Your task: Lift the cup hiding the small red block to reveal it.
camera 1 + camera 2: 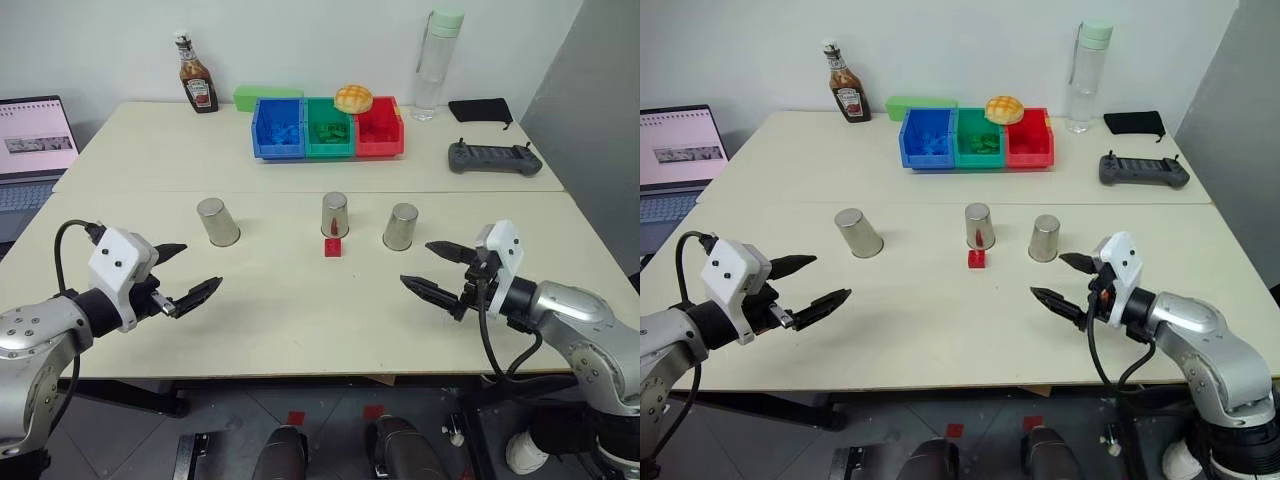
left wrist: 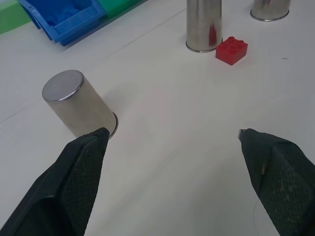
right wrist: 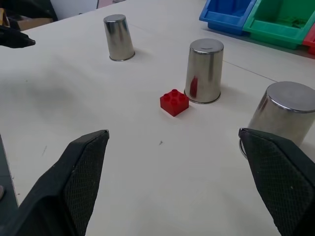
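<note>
On the pale desk (image 1: pixel 300 320) there are three identical steel cups, all upside down in a rough row: left cup (image 1: pixel 217 221), middle cup (image 1: pixel 335 214), right cup (image 1: pixel 401 226). Funny thing is the small red block (image 1: pixel 332 247) is sitting right out in the open, just in front of the middle cup and nearly touching its rim, you can even see its red reflection on the steel. So one block, already uncovered, nothing over it now.

Both claws hover low over the near edge of the desk, pointing inward and slightly forward. Left claw (image 1: pixel 190 272) is spread wide with nothing in it, right claw (image 1: pixel 437 268) is also spread wide and empty. Neither touches a cup.

The relation that matters: the middle cup and block lie ahead of both claws, roughly between them. I'd say the right claw is the nearer of the two, though the right cup stands just ahead of it and partly in the way. The left cup sits just ahead of the left claw. All three cups stand upright, long axis vertical, so any grab would be a side pinch.

Farther back: three bins (blue, green, red), one ketchup bottle, one water bottle, one handheld controller, one laptop
</note>
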You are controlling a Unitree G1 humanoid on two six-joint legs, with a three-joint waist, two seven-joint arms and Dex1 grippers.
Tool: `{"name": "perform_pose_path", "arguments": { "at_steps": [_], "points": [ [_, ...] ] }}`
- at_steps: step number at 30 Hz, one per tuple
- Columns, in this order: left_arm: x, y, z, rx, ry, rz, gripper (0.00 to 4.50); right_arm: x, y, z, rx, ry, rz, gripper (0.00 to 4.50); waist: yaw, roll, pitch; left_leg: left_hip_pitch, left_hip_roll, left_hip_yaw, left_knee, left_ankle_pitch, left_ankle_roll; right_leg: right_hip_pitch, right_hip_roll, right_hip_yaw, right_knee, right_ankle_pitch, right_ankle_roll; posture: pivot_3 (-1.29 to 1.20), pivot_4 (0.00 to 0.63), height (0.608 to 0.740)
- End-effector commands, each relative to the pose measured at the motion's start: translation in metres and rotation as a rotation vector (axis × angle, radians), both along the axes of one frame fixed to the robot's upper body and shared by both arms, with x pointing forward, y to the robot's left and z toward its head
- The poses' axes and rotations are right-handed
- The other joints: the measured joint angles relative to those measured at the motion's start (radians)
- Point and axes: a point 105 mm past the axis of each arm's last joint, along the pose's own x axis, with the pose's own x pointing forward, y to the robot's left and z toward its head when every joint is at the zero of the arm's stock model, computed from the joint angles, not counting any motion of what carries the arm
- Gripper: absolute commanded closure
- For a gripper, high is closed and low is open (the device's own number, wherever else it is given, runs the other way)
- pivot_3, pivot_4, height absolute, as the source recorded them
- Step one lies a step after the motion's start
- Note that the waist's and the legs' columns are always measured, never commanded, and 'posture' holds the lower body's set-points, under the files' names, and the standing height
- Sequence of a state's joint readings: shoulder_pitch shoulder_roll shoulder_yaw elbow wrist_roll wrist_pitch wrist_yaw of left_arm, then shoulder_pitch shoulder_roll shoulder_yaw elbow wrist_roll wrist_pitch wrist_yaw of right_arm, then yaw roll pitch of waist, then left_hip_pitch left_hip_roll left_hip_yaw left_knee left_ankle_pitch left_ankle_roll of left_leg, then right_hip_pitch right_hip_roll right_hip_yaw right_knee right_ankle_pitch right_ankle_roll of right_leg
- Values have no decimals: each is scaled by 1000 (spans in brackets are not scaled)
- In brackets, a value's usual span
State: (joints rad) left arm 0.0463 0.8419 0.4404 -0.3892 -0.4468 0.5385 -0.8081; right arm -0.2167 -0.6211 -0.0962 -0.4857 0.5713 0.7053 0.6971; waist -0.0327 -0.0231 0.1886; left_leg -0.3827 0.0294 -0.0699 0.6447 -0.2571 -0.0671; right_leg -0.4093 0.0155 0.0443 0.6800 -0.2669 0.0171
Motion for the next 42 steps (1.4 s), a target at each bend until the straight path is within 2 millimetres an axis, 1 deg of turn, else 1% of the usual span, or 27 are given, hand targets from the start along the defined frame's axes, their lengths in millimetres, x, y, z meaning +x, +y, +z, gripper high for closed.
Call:
{"name": "perform_pose_path", "arguments": {
  "at_steps": [1, 6, 16, 23, 31, 35, 38, 42],
  "points": [
    [-1, -1, 15, 13, -54, -9, 0, 0, 0, 11, 5, -47, 16, 6, 0, 0, 0, 0, 0, 0, 0, 0, 0, 0, 0, 0, 0, 0, 0, 0, 150, 740],
    [0, -1, 14, 37, -51, 4, 0, 0, 0, 7, 1, -43, 19, 6, 0, 0, 0, 0, 0, 0, 0, 0, 0, 0, 0, 0, 0, 0, 0, 0, 150, 740],
    [6, 1, 20, 40, -85, 39, 0, 0, 2, 10, 7, -49, 27, 6, 0, 0, 0, 0, 0, 0, 0, 0, 0, 0, 0, 0, 0, 0, 0, 0, 150, 740],
    [1, 2, 16, 44, -68, 38, 0, 4, 5, 8, 15, -51, 32, 6, -1, 0, 0, 0, 0, 0, 0, 0, 0, 0, 0, 0, 0, 0, 0, 0, 150, 740],
    [-4, 1, 10, 36, -29, 18, 0, 1, 5, 7, 6, -45, 40, 6, 0, 0, 0, 0, 0, 0, 0, 0, 0, 0, 0, 0, 0, 0, 0, 0, 150, 740],
    [-3, -2, 9, 30, -17, 0, 0, 0, 5, 5, 0, -44, 38, 6, 0, 0, 0, 0, 0, 0, 0, 0, 0, 0, 0, 0, 0, 0, 0, 0, 150, 740],
    [-4, -9, 11, -6, -11, -32, 0, -1, 5, 3, -4, -40, 38, 6, 0, 0, 0, 0, 0, 0, 0, 0, 0, 0, 0, 0, 0, 0, 0, 0, 150, 740],
    [-5, -9, 8, 13, 17, -30, 0, -1, 3, 2, -16, -37, 37, 6, 0, 0, 0, 0, 0, 0, 0, 0, 0, 0, 0, 0, 0, 0, 0, 0, 150, 740]
  ]
}}
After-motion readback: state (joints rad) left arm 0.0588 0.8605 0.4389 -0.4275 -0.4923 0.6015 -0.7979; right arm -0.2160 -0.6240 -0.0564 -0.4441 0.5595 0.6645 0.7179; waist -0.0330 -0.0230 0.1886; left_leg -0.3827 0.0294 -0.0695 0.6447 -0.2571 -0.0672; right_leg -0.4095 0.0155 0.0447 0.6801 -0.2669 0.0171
